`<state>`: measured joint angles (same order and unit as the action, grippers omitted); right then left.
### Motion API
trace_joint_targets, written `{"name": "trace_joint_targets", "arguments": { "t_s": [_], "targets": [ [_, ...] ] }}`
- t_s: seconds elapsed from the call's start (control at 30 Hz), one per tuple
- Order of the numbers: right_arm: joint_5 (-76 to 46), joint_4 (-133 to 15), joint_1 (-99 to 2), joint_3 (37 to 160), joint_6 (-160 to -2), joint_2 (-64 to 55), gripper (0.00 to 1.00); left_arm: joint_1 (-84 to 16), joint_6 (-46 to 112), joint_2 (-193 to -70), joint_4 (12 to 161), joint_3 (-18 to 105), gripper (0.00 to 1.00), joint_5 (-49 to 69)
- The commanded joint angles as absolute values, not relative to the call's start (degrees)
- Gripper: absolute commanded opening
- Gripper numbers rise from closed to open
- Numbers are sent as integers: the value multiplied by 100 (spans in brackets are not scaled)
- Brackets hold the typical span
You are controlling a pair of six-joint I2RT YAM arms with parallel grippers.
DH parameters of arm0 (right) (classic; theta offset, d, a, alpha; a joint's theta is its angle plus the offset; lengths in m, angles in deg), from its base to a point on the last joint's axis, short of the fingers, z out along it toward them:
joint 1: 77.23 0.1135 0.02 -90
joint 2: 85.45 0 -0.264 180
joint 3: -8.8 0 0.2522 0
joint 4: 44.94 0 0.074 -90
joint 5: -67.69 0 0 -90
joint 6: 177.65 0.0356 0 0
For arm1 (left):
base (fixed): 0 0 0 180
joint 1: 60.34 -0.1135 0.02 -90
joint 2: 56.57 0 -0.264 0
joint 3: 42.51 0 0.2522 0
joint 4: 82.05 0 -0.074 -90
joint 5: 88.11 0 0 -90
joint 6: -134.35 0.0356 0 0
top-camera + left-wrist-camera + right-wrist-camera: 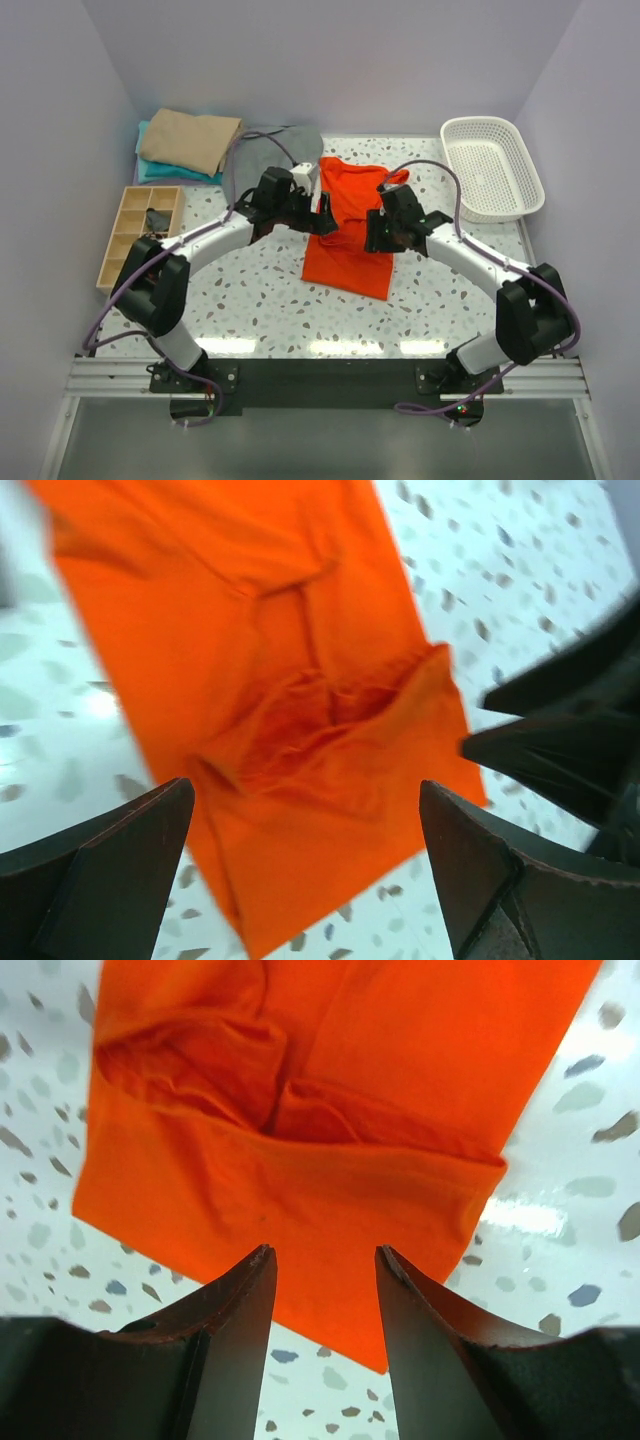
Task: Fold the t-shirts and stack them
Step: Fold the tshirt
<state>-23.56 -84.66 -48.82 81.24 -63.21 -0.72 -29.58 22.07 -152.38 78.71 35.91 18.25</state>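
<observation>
The orange-red t-shirt (350, 235) lies on the speckled table, folded into a long strip with its sleeves tucked in; it also shows in the left wrist view (270, 680) and the right wrist view (330, 1120). My left gripper (318, 215) hovers over its left edge, jaws wide open and empty (305, 850). My right gripper (378, 235) hovers over its right edge, jaws open and empty (325, 1255). A grey t-shirt (265, 155) lies behind the left arm. Folded tan (190, 138) and teal (165, 172) shirts are stacked at the back left.
A white mesh basket (492, 165) stands at the back right. A wooden compartment tray (140, 230) sits at the left edge. White walls enclose the table on three sides.
</observation>
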Motion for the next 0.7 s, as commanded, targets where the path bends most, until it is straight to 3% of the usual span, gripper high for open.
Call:
{"name": "trace_joint_targets", "arguments": {
  "t_s": [0.0, 0.2, 0.4, 0.67],
  "targets": [
    [-1800, -8270, -4875, 7872, -6146, -2, 49, -2871, 2177, -15360, 8678, 3207, 100, 3877],
    [-1826, -8112, -4884, 8056, -6120, 331, 49, -2844, 2045, -16063, 8962, 3470, 100, 4705],
    [-2046, -8155, -4884, 8347, -6225, 718, 49, -2853, 1966, -16651, 9121, 3821, 100, 4618],
    [-2643, -8068, -4936, 8532, -6453, 1079, 49, -2870, 2211, -17021, 9123, 4252, 100, 3514]
  ]
}}
